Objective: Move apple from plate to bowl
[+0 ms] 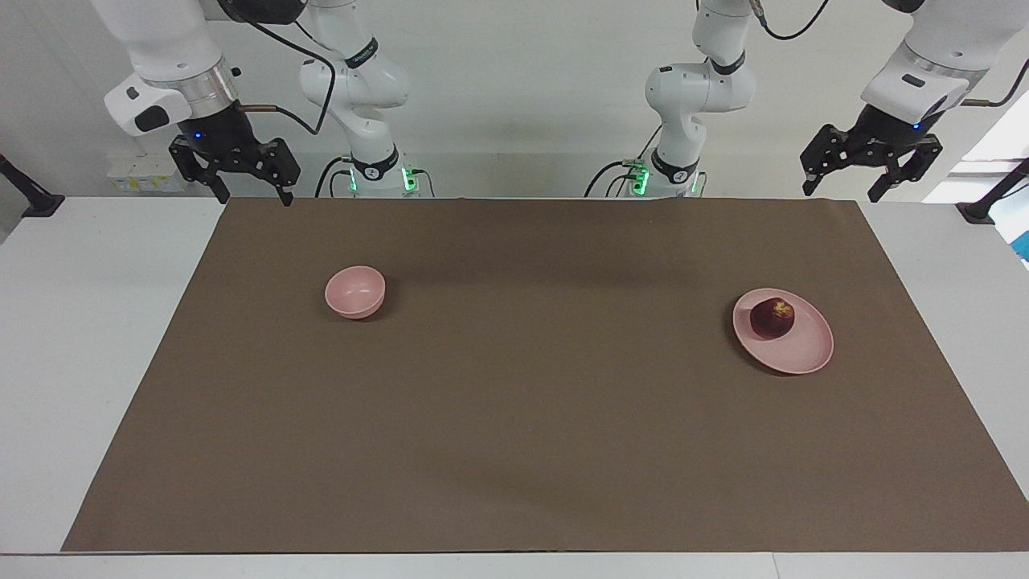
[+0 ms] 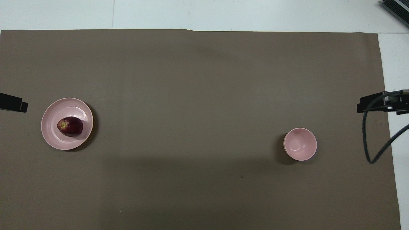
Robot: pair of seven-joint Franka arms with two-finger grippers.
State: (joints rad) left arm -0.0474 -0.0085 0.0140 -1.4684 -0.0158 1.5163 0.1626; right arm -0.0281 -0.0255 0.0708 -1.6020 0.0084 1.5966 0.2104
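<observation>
The left gripper (image 1: 871, 170) hangs spread and empty high over its own end of the counter; the right gripper (image 1: 239, 175) likewise. The apple (image 1: 772, 318) lies on the plate (image 1: 804, 350), toward the left arm's end. The bowl (image 1: 354, 291) stands well apart on the brown mat (image 1: 530, 386), bare mat between them.

No text or label can be read.
</observation>
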